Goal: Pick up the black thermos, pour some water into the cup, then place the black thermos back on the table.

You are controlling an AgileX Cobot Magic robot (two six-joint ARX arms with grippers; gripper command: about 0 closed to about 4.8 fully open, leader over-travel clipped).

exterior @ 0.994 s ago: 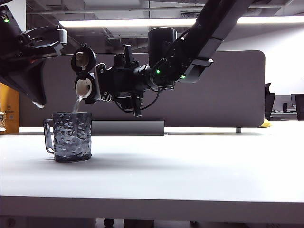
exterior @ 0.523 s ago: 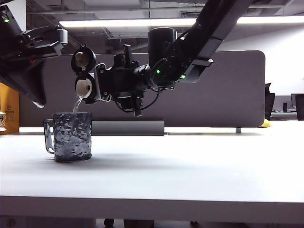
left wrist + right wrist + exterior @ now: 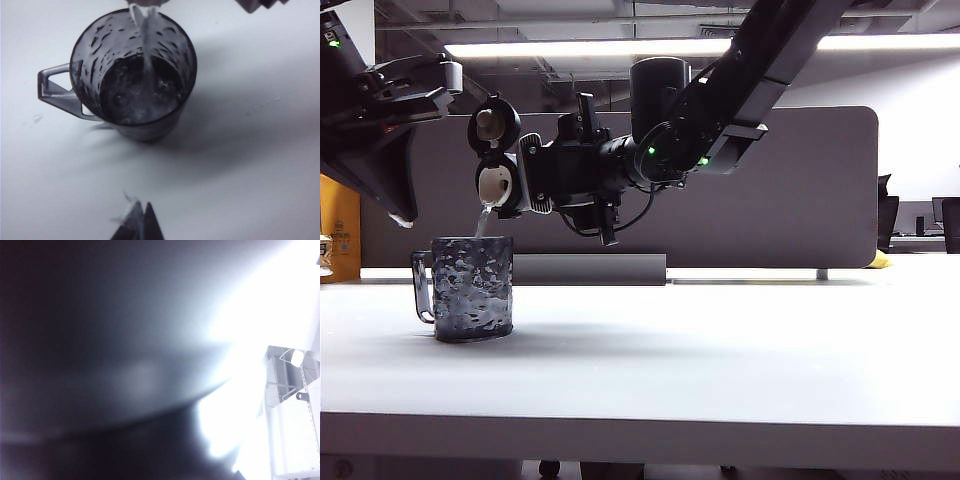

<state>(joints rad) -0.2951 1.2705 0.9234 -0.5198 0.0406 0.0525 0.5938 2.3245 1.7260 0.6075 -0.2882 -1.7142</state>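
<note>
The right gripper (image 3: 535, 175), clamped around the black thermos (image 3: 505, 170) lying tipped on its side at about one o'clock above the cup (image 3: 472, 287) on the table (image 3: 720, 350), should hold that tilt so the thin stream lands inside the rim. The left gripper (image 3: 137, 222) hangs shut and empty just beside the cup. Compared with a second ago, the thermos has barely shifted and the pour continues.

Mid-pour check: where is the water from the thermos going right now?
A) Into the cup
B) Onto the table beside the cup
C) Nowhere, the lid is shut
A: a thin stream falls from the tipped thermos, held by the right gripper, into the cup, which already holds water.
</note>
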